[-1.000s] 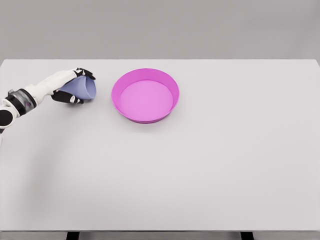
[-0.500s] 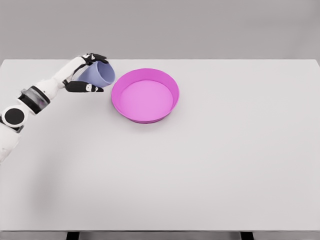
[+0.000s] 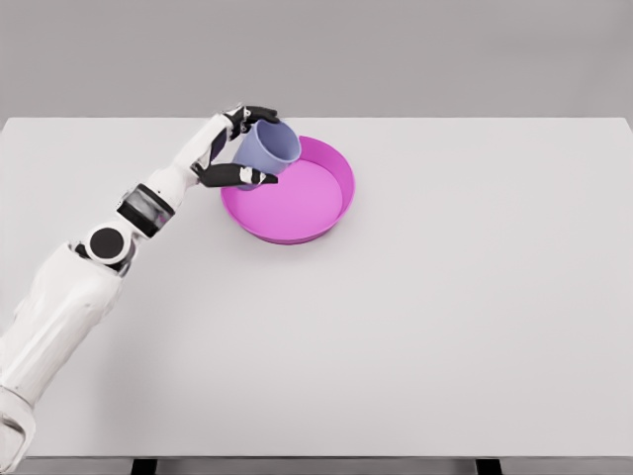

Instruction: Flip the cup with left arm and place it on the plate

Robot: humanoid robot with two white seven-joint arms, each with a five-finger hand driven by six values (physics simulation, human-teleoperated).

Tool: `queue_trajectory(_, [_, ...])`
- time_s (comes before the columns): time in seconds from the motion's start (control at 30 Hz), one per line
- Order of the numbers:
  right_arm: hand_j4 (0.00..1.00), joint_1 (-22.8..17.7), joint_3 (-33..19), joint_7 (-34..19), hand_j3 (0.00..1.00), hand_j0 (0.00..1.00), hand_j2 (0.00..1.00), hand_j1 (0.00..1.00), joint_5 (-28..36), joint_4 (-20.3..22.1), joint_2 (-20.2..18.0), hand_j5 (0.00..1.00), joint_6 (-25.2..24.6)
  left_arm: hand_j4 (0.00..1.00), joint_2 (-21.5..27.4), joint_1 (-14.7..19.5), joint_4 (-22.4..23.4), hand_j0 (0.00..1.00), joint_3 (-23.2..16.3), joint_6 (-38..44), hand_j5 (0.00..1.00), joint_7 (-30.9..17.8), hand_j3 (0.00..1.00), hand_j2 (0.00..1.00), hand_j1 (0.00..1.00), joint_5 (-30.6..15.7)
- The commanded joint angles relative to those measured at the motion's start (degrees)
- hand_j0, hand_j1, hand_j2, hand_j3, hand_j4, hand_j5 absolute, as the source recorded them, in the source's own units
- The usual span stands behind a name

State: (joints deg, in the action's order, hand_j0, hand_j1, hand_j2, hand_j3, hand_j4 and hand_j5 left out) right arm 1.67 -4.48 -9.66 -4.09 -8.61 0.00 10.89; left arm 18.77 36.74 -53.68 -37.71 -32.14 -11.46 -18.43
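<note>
A smooth, matte white table [image 3: 415,327] fills most of the head view, its far edge running straight across under a plain grey wall [image 3: 396,49]. On it, nearer the far edge and left of the middle, sits a round magenta plate [image 3: 302,203] with a raised, slightly flared rim and a flat, paler pink floor; it looks like hard plastic, without gloss or pattern.

The cup [image 3: 267,146] is a small, lavender-blue tumbler with thin walls and a shape that widens towards its mouth. It is tilted, its open mouth turned up and towards the right, its base pointing down to the left. It hangs over the plate's far-left rim; whether it touches the rim cannot be told.

The left hand [image 3: 235,148] is closed around the cup: dark-tipped fingers [image 3: 255,113] curl over the cup's far side, and the thumb [image 3: 242,176] stretches along its near side, so the cup is pinched between them. The left arm [image 3: 109,247], white with a dark band at the wrist and a round joint at the elbow, rises from the table's near-left corner diagonally towards the plate.
</note>
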Motion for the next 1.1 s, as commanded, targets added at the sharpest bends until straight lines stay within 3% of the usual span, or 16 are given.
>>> queue_trajectory(0.0, [1.0, 0.0, 0.0, 0.0, 1.0, 1.0, 1.0, 1.0, 0.0, 0.0, 0.0, 1.0, 0.0, 0.65, -3.1, -0.1, 0.0, 0.65, 2.6, 0.1, 0.65, 0.0, 0.65, 0.65, 0.65, -0.6])
queue_trajectory(0.13, [1.0, 0.1, 0.0, 0.0, 1.0, 1.0, 1.0, 1.0, 0.0, 0.0, 0.0, 1.0, 0.0, 0.63, -5.1, -1.3, 0.2, 0.63, 4.2, 0.1, 0.63, -0.1, 0.63, 0.63, 0.63, -1.9])
queue_trajectory(0.27, [1.0, 0.0, 0.0, 0.0, 1.0, 1.0, 1.0, 1.0, 0.0, 0.0, 0.0, 1.0, 0.0, 0.62, -5.8, -2.1, 0.4, 0.62, 4.3, 0.2, 0.62, -0.1, 0.62, 0.62, 0.62, -6.4])
queue_trajectory(0.5, [1.0, 0.0, 0.0, 0.0, 1.0, 1.0, 1.0, 1.0, 0.1, 0.0, 0.0, 1.0, 0.0, 0.64, -9.9, -3.3, 2.4, 0.64, 4.2, 0.6, 0.64, -0.1, 0.64, 0.64, 0.64, -6.4])
queue_trajectory(0.63, [1.0, 0.0, 0.0, 0.0, 1.0, 1.0, 1.0, 1.0, 0.1, 0.0, 0.0, 1.0, 0.0, 0.65, -12.7, -3.3, 6.0, 0.65, 4.2, 0.7, 0.65, -0.1, 0.65, 0.65, 0.65, -6.3])
queue_trajectory(1.07, [1.0, 0.0, 0.0, 0.0, 1.0, 1.0, 1.0, 1.0, 0.0, 0.0, 0.0, 1.0, 0.0, 0.69, -13.8, -3.3, 9.4, 0.69, 4.3, 0.6, 0.69, -0.2, 0.69, 0.69, 0.69, -6.4])
